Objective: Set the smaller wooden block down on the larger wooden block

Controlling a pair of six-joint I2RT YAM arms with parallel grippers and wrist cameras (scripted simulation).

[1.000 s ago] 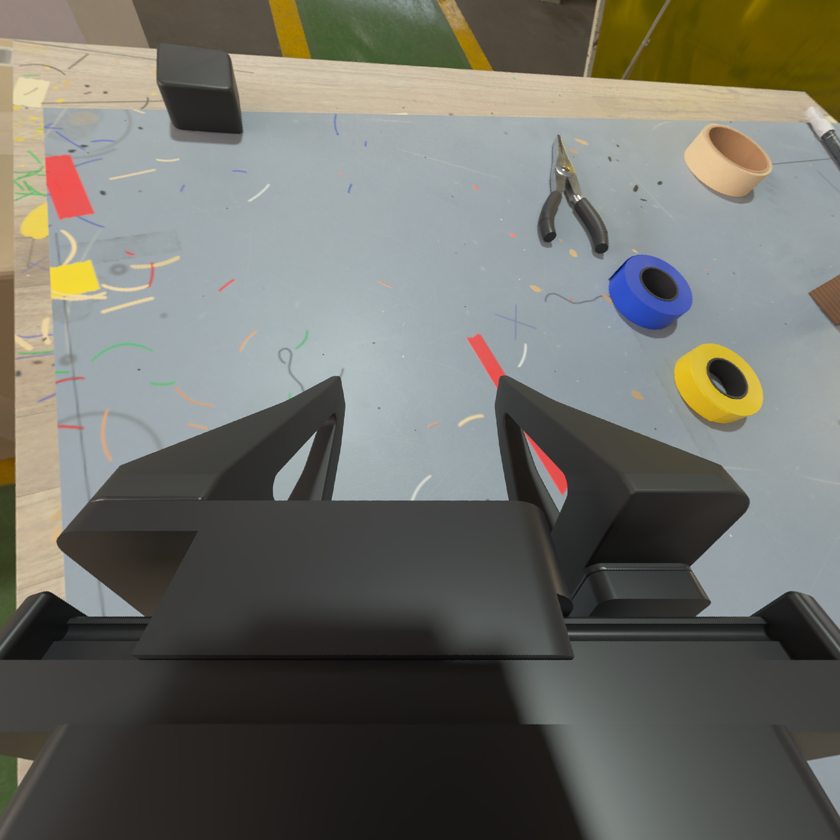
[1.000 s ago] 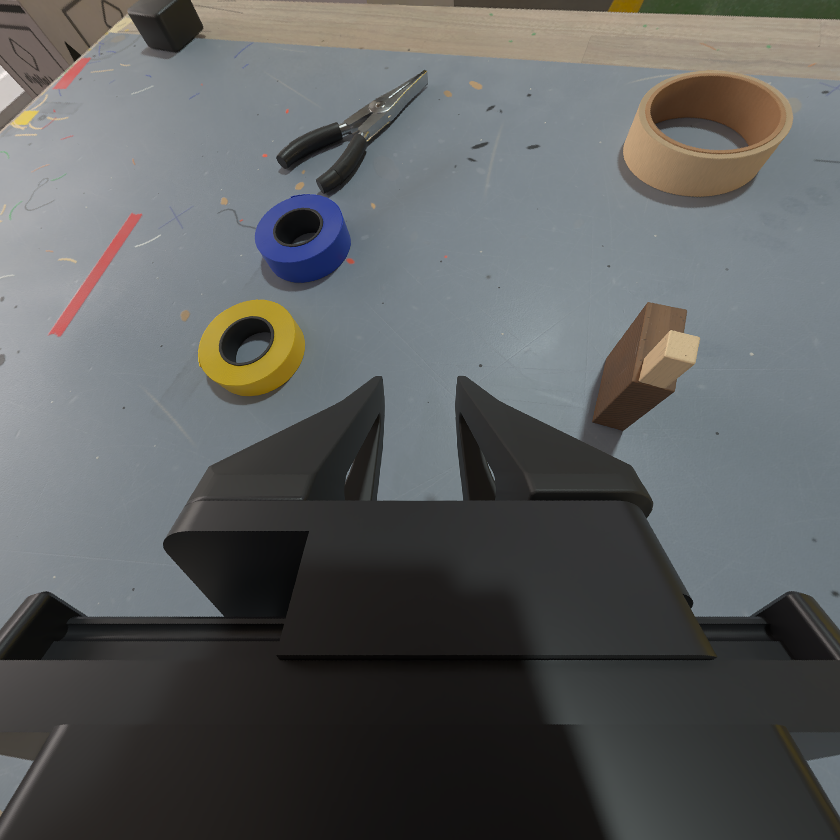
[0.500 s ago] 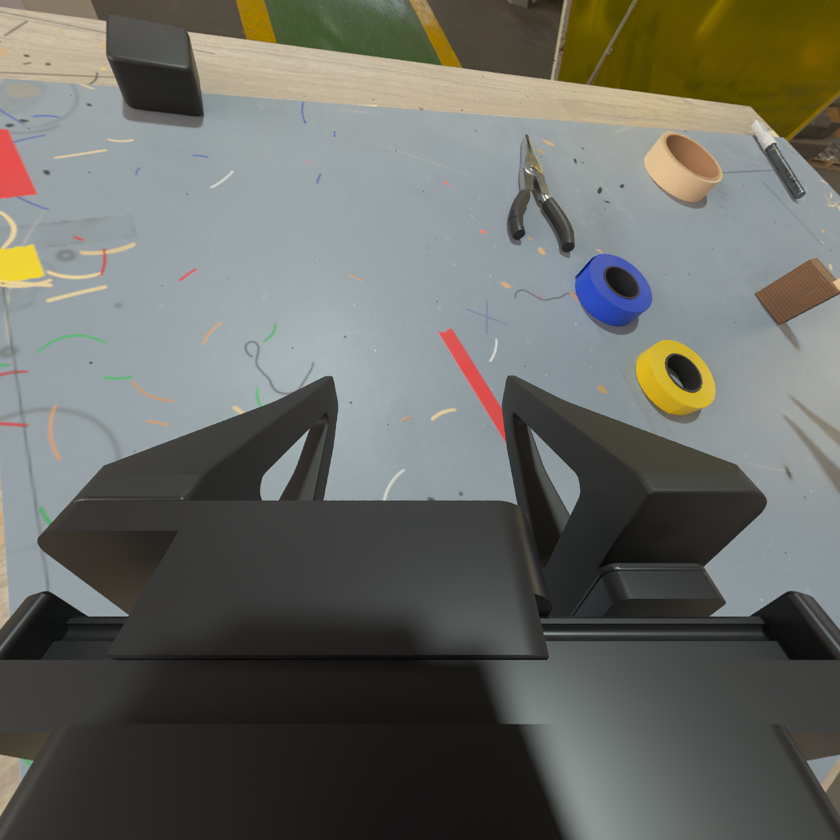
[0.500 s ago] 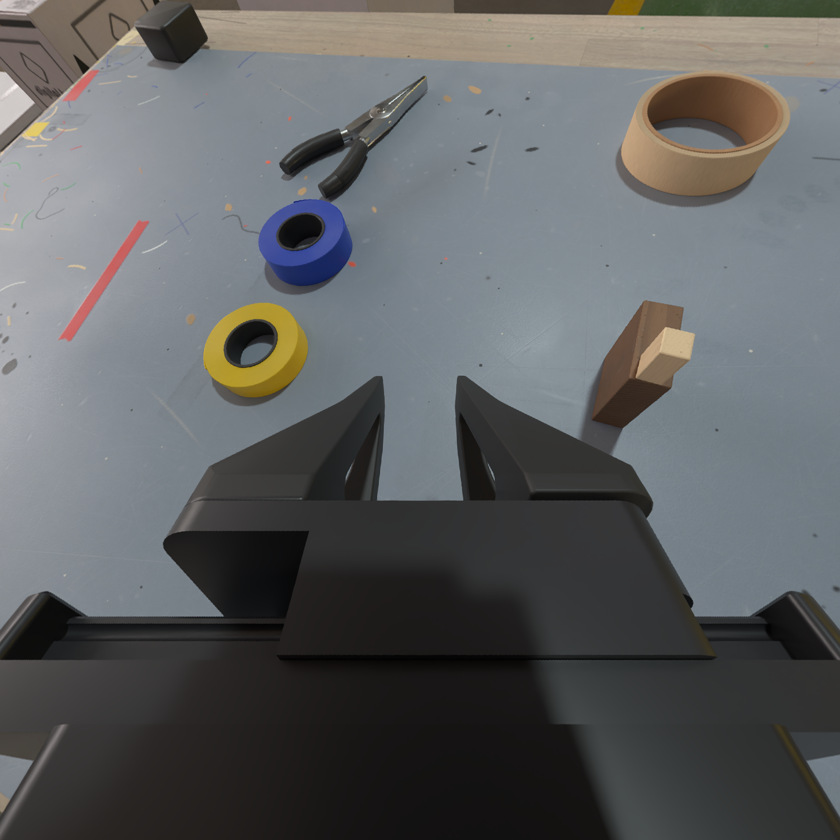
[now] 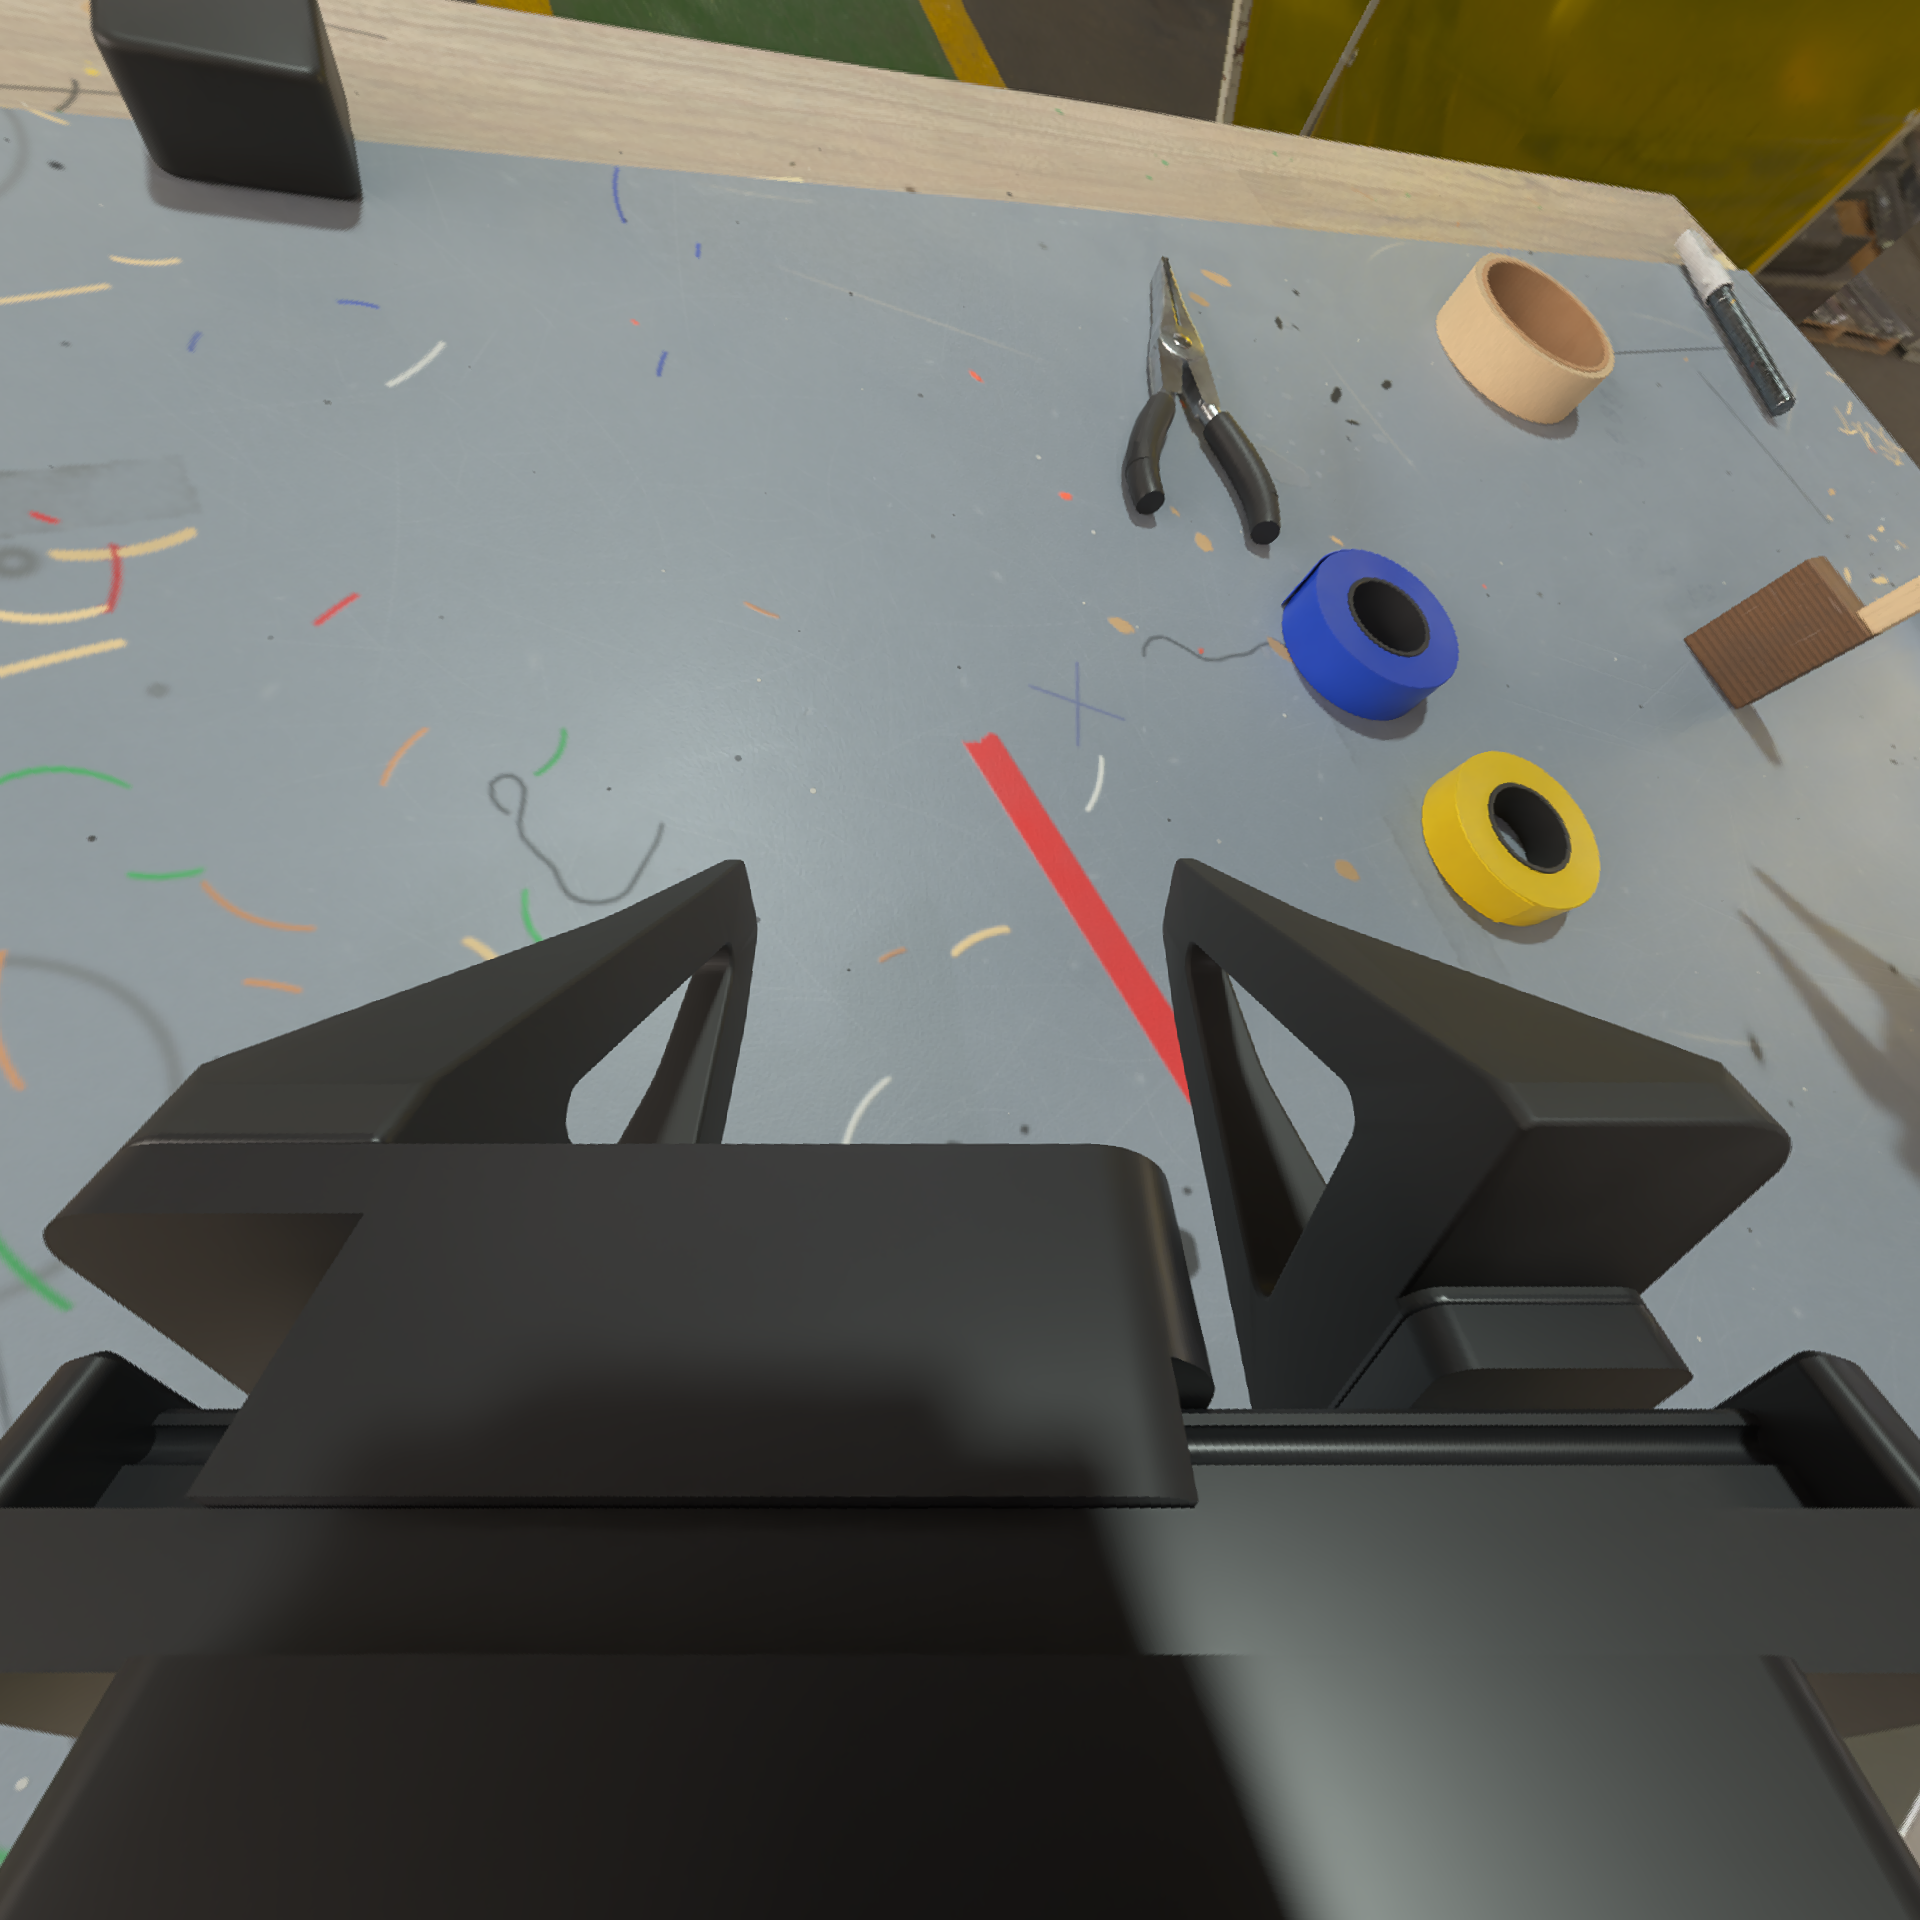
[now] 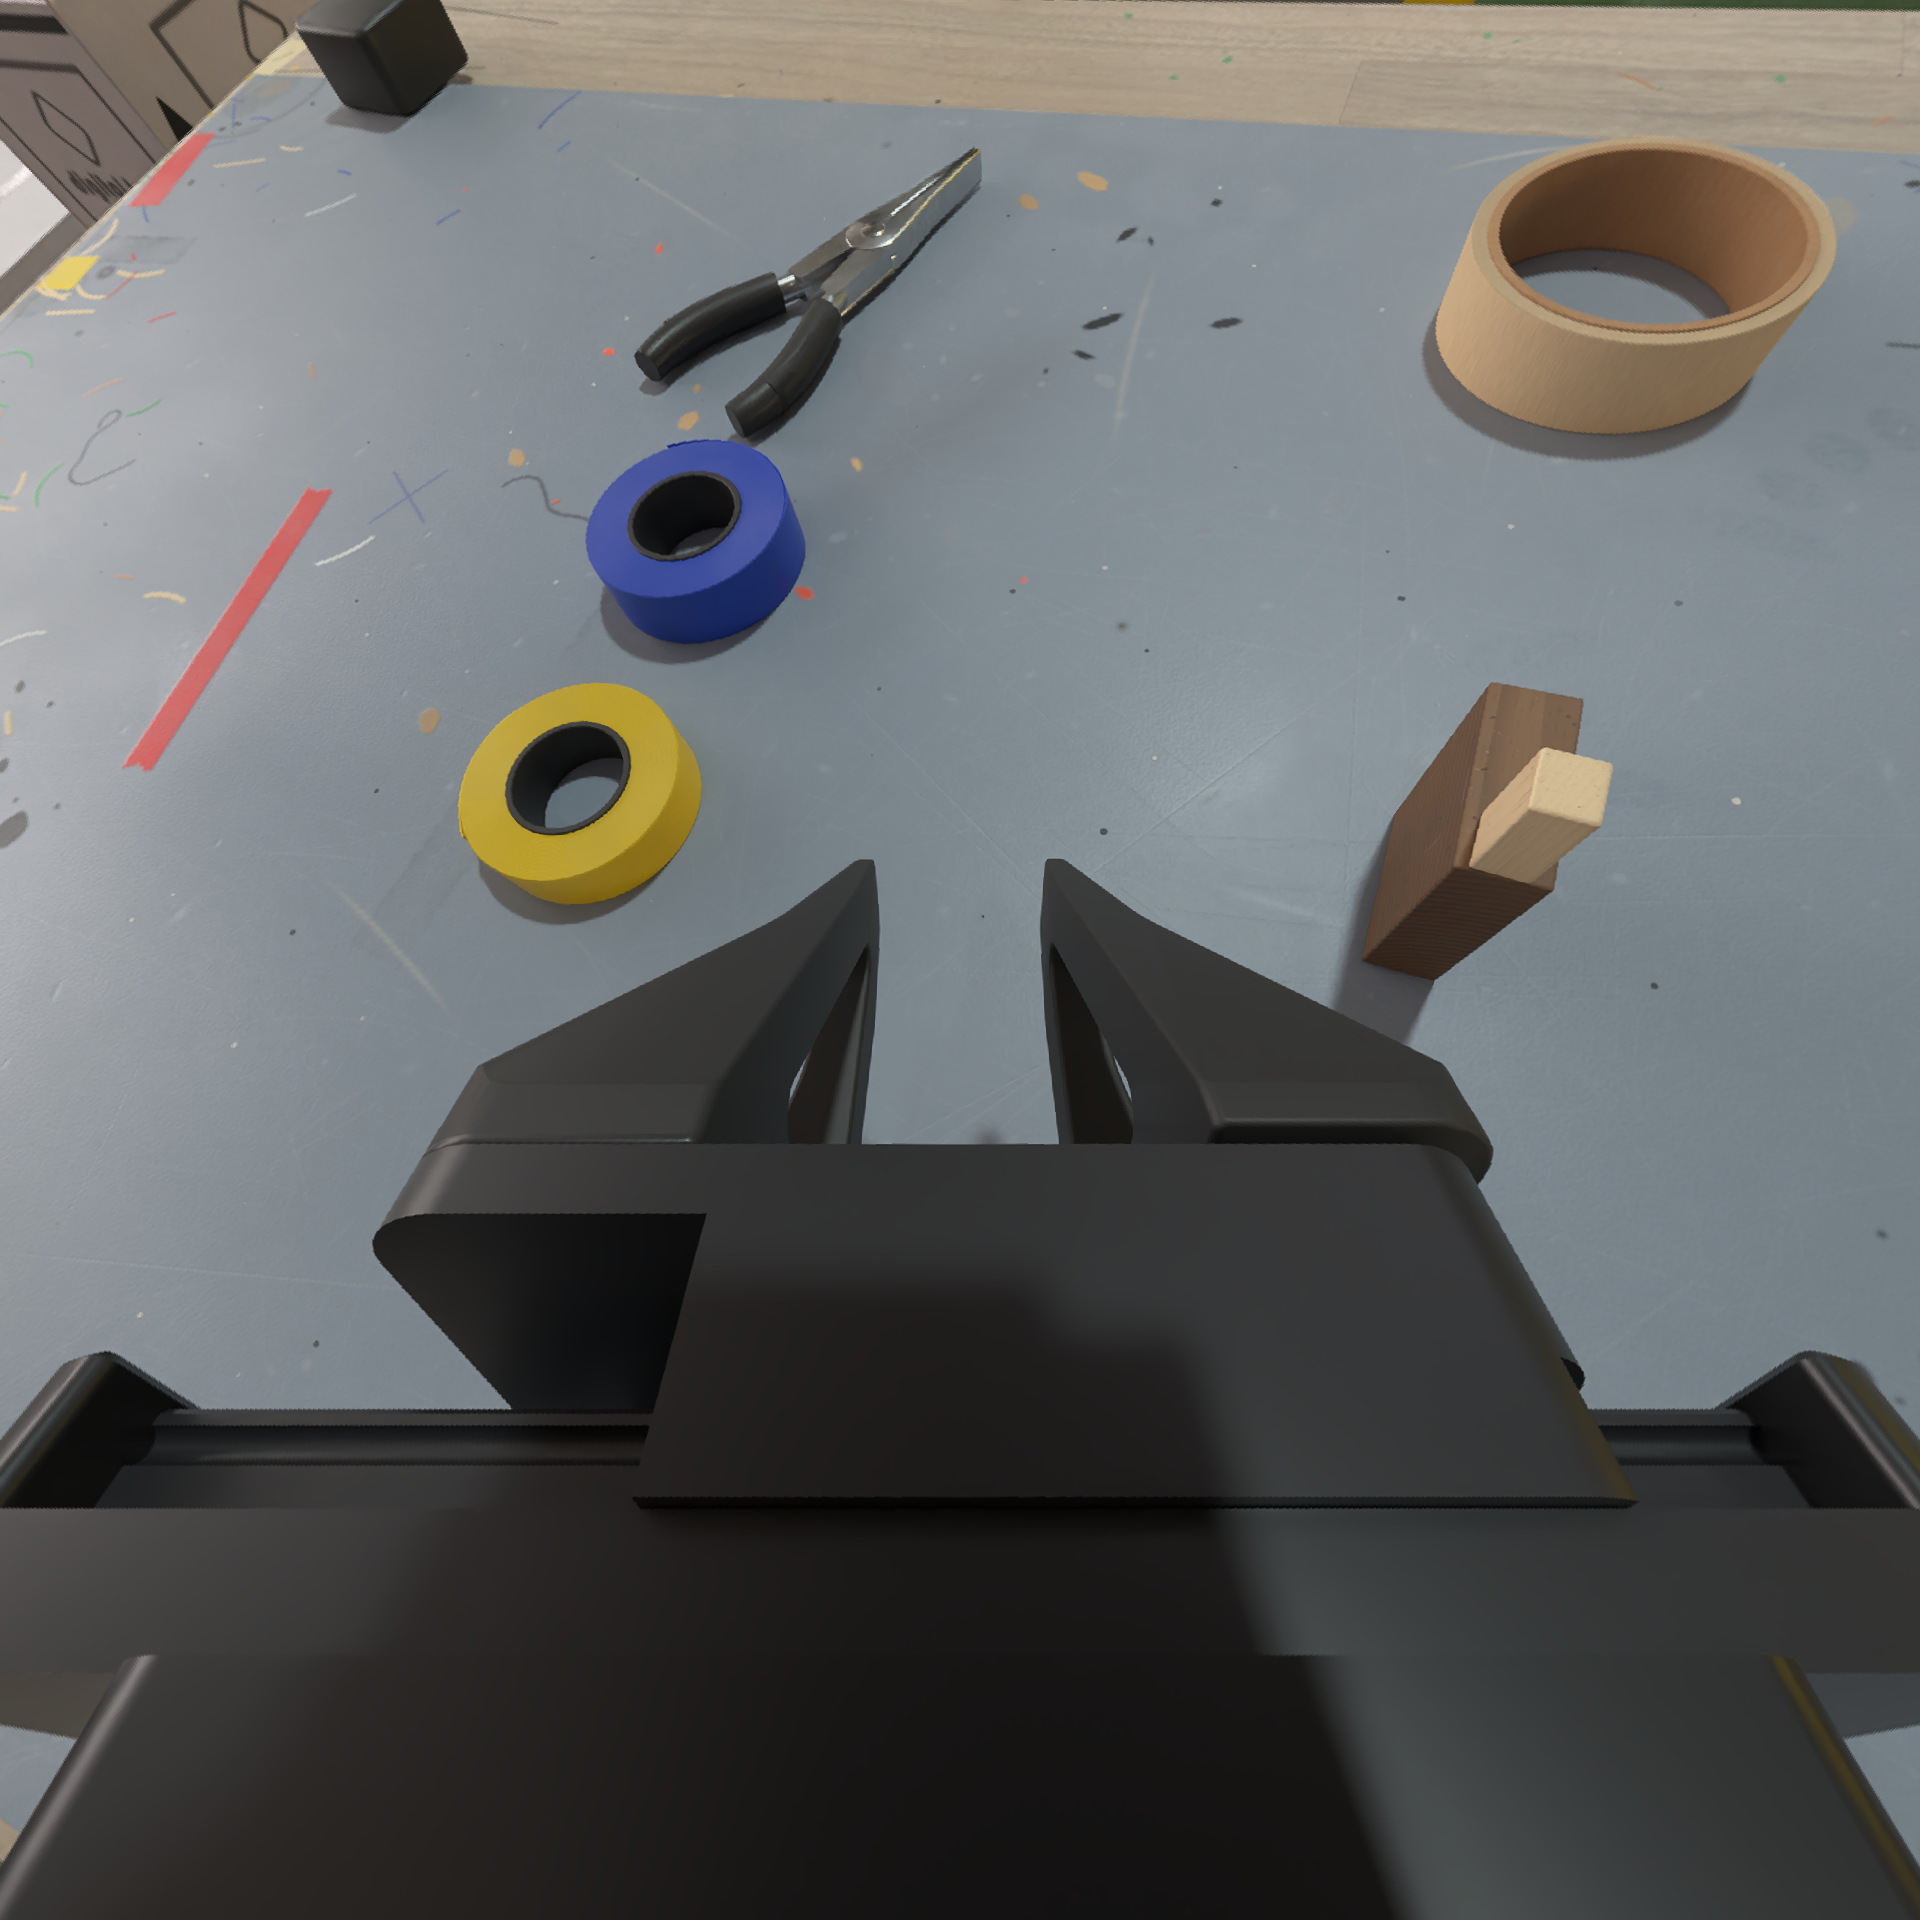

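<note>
The larger dark brown wooden block (image 6: 1460,842) lies on the grey mat, right of my right gripper (image 6: 960,883). The smaller pale wooden block (image 6: 1543,810) rests against its right side, tilted, partly on it. My right gripper is open with a narrow gap, empty, and stands left of and nearer than the blocks. In the left wrist view the brown block (image 5: 1766,644) and a corner of the pale block (image 5: 1891,613) show at the right edge. My left gripper (image 5: 958,883) is open wide, empty, far left of them.
A yellow tape roll (image 6: 579,792), a blue tape roll (image 6: 694,538), black-handled pliers (image 6: 821,291) and a wide tan tape ring (image 6: 1633,286) lie on the mat. A black box (image 5: 229,99) sits at the far left. A marker (image 5: 1737,330) lies at the far right edge.
The left wrist view has swung right, bringing the blocks and marker into view. The right wrist view has shifted slightly, the blocks staying in place. The left gripper has opened wider; the right keeps its opening.
</note>
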